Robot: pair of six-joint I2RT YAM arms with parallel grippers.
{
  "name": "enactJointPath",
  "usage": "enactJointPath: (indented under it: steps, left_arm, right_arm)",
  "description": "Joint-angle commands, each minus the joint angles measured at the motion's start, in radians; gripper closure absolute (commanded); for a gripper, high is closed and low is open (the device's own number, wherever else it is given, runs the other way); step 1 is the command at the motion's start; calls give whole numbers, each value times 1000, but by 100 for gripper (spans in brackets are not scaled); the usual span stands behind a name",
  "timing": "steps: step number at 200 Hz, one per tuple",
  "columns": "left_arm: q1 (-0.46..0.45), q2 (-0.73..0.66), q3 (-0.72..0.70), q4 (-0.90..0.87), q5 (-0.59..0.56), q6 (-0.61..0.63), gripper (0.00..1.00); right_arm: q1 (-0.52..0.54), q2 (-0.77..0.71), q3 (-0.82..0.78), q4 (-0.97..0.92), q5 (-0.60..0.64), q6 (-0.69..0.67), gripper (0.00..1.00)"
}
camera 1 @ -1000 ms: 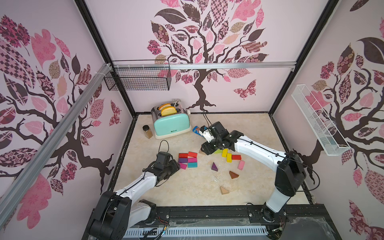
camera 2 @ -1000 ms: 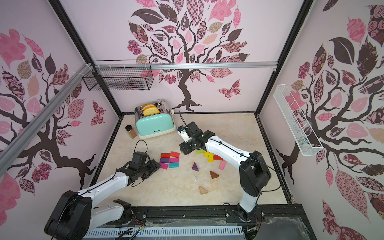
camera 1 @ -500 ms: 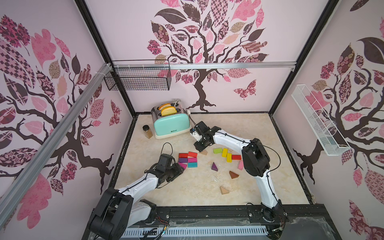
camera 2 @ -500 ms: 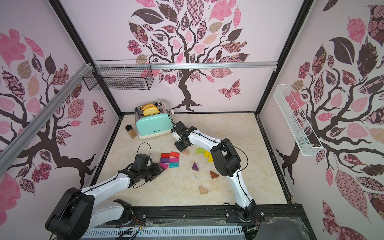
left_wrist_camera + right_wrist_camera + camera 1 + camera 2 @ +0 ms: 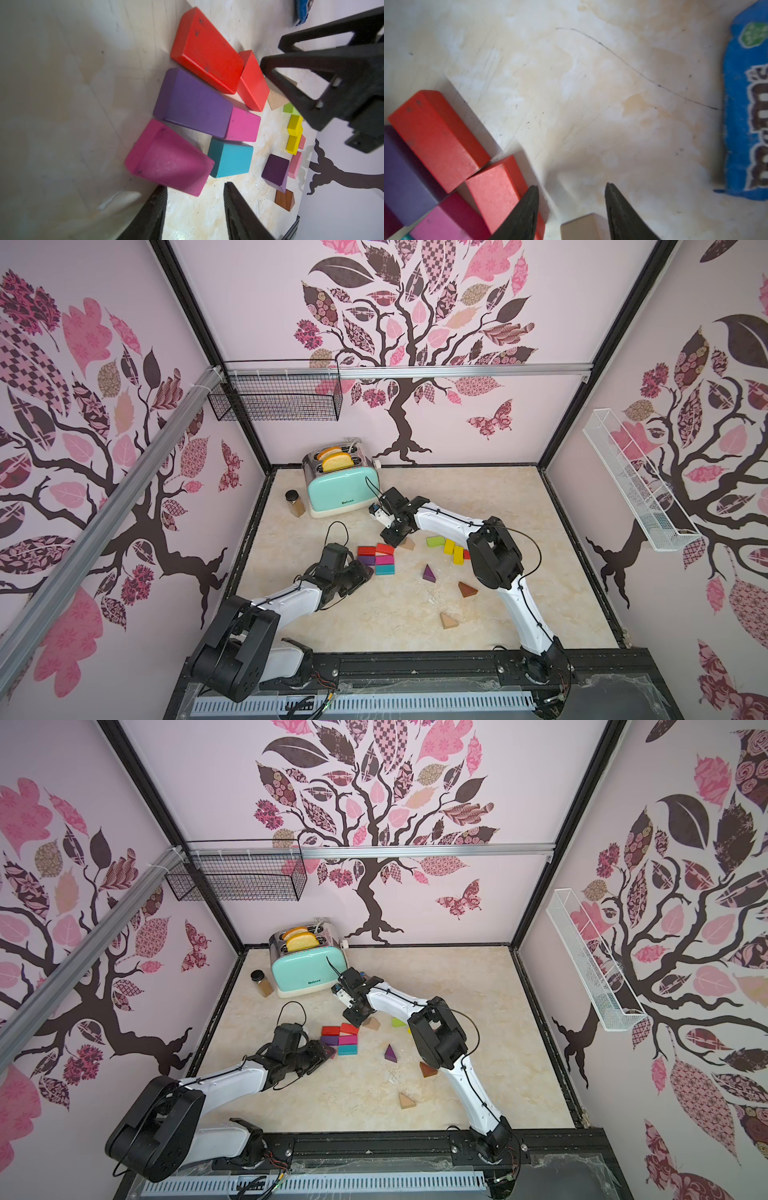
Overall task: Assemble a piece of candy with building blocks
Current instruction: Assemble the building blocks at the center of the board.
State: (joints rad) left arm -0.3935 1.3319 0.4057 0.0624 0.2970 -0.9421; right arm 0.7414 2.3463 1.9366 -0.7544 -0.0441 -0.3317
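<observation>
Wooden building blocks (image 5: pixel 384 560) lie spread over the middle of the tabletop (image 5: pixel 540 510). Toward its left edge we see a tight cluster of two red blocks (image 5: pixel 205 49), a purple block (image 5: pixel 193 104), a pink block (image 5: pixel 243 126) and a teal block (image 5: pixel 230 158), touching one another. The left gripper (image 5: pixel 195 186) sits at the cluster's near side, its jaws moderately apart with bare tabletop between them. A magenta block (image 5: pixel 166 160) lies just at its fingertips, and we see nothing clamped. The right gripper (image 5: pixel 572 185) hangs at the cluster's far side, jaws likewise parted. A tan block (image 5: pixel 581 226) sits low between its fingers, with a gap to one of them. Toward the right edge we find a green block (image 5: pixel 435 541), two yellow blocks (image 5: pixel 449 546), a purple triangle (image 5: pixel 429 573), a brown triangle (image 5: pixel 467 589) and a tan triangle (image 5: pixel 448 620). A blue candy packet (image 5: pixel 745 116) lies near the toaster (image 5: pixel 340 489) in the far left corner
</observation>
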Motion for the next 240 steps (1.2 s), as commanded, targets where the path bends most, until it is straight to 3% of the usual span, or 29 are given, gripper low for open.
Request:
enactJointPath:
  steps: [1,43,106,147,182,202,240]
  left_arm:
    - [-2,53,-12,-43,-20,2,51]
    - [-2,87,1,-22,-18,0,51]
    - [-2,98,14,-23,-5,3,51]
    - [8,-59,6,-165,-12,30,49]
    - [84,-191,5,-246,11,52,47]
    - [157,-191,32,-259,47,93,47]
    - [267,-110,93,-240,125,148,47]
  right_arm:
    - [4,13,40,2,-39,-38,45]
    - [6,-1,-15,36,-86,-76,46]
    - [6,-18,-11,42,-51,-75,45]
    - [6,-103,6,44,-9,-44,41]
    - [6,-216,-21,33,32,14,40]
    - [6,-321,-132,28,28,75,41]
    - [17,-564,-528,103,-62,215,43]
